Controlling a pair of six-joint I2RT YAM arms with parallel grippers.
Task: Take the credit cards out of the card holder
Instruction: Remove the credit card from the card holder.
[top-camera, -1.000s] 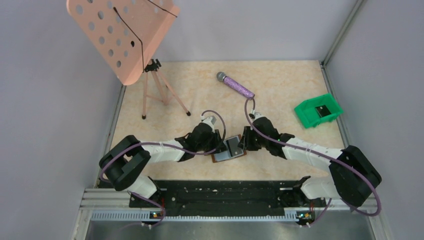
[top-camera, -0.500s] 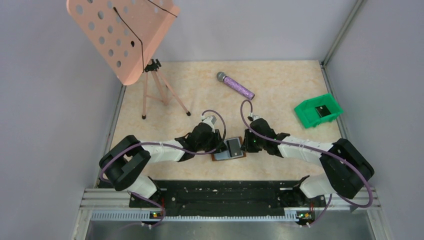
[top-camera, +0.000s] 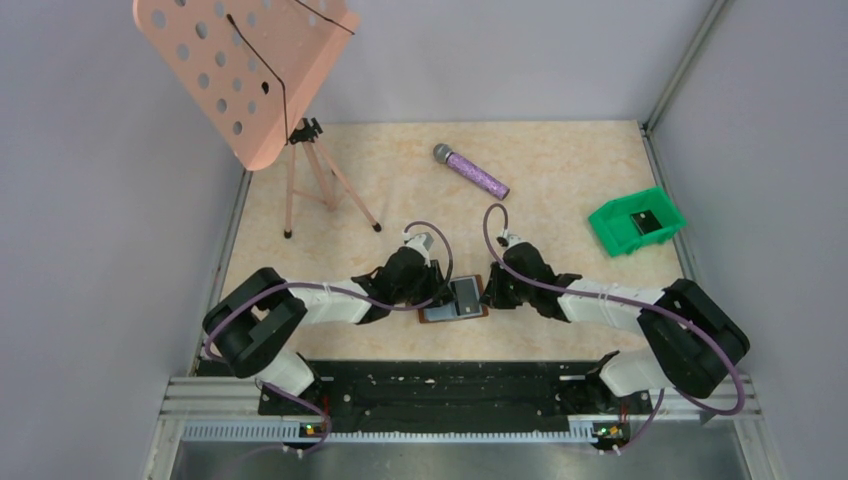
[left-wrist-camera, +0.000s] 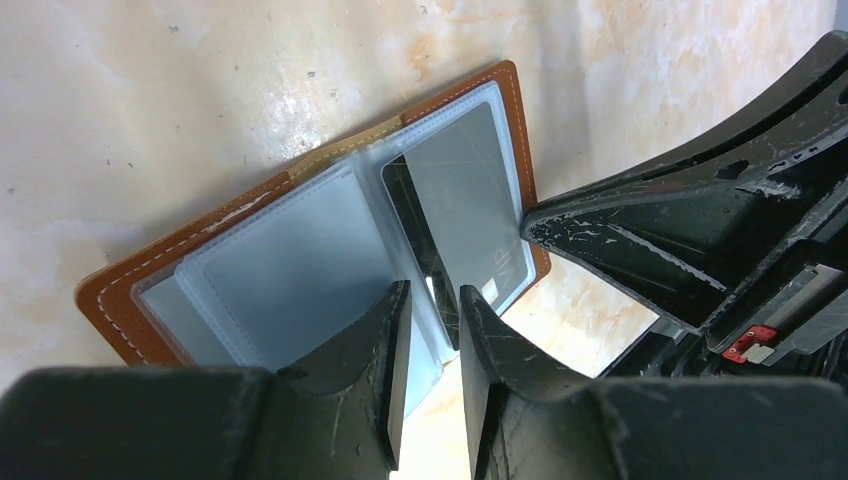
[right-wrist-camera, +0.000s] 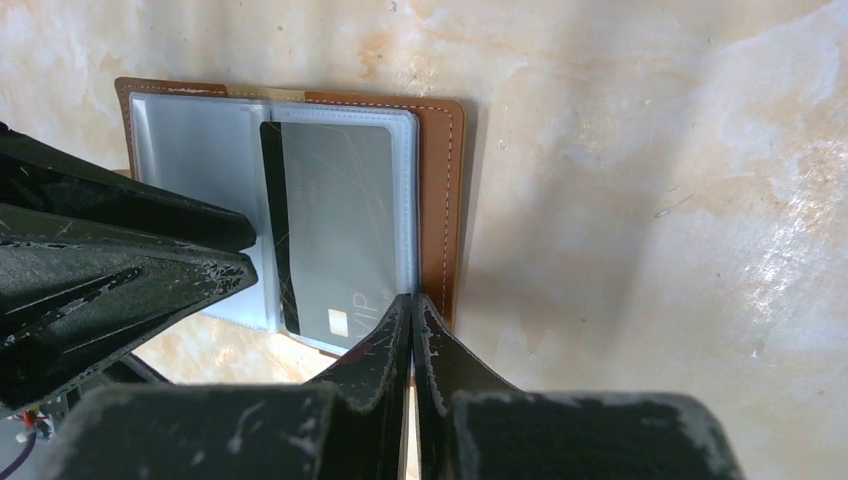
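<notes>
With the holder open on the desk at mid-frame, the left end effector narrow astride its middle, grip unclear, and the right end effector pinched shut at the holder's right edge, we should draw the card straight out while bracing the holder.
</notes>
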